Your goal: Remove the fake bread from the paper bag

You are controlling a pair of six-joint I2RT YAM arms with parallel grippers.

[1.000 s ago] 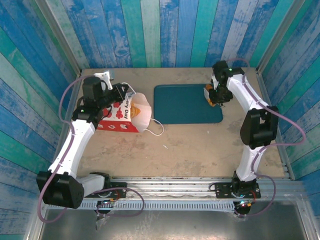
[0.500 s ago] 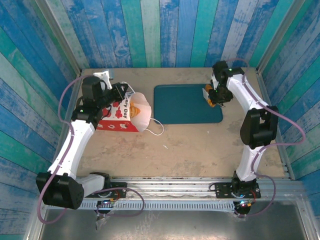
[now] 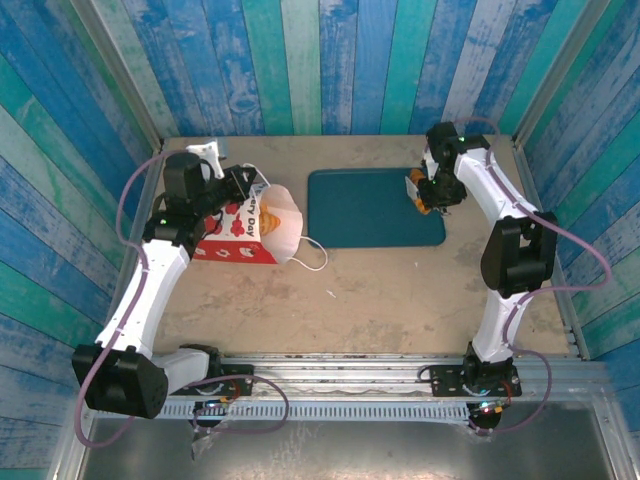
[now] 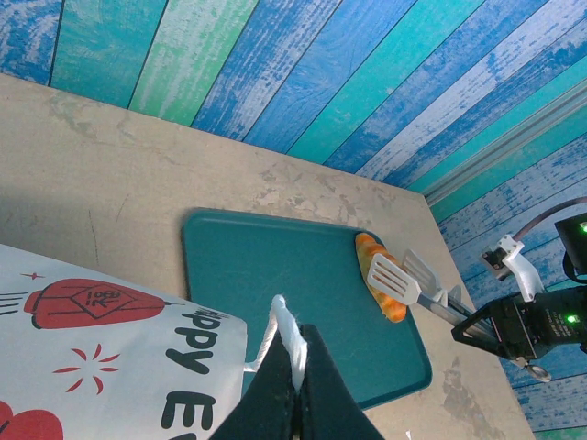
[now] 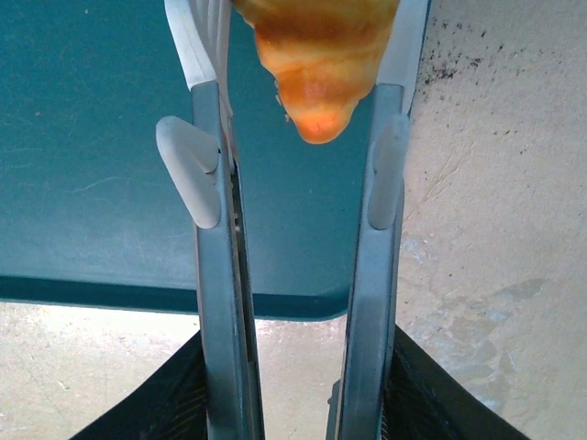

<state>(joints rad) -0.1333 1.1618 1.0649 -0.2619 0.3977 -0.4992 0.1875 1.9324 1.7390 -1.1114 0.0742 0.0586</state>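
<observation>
I have the left gripper clenched. Its two black fingers press together on a white strip at the mouth of the paper bag. I cannot tell whether that strip is the paper rim or a cord handle. The bag's printed face, white with red shapes and black lettering, lies just beside those fingers on their left.

From the overhead camera I see the same gripper at the far rim of the bag. The bag lies on its side on the table, with its white mouth opening toward the teal tray. A white cord loop lies on the table at the near side of the mouth.

The right gripper grasps one piece of the fake bread, a ridged golden-orange croissant. It is wedged between the two pale fingers near their tips, with its rounded end pointing back toward the wrist. The tray lies under the fingers. Its edge runs just outside one finger, and bare table lies beyond.

In the left wrist view the croissant lies along the tray's right edge between the slotted white fingertips. I cannot tell whether it rests on the tray or hangs just above it. Overhead, this gripper is over that same edge, well apart from the bag.
</observation>
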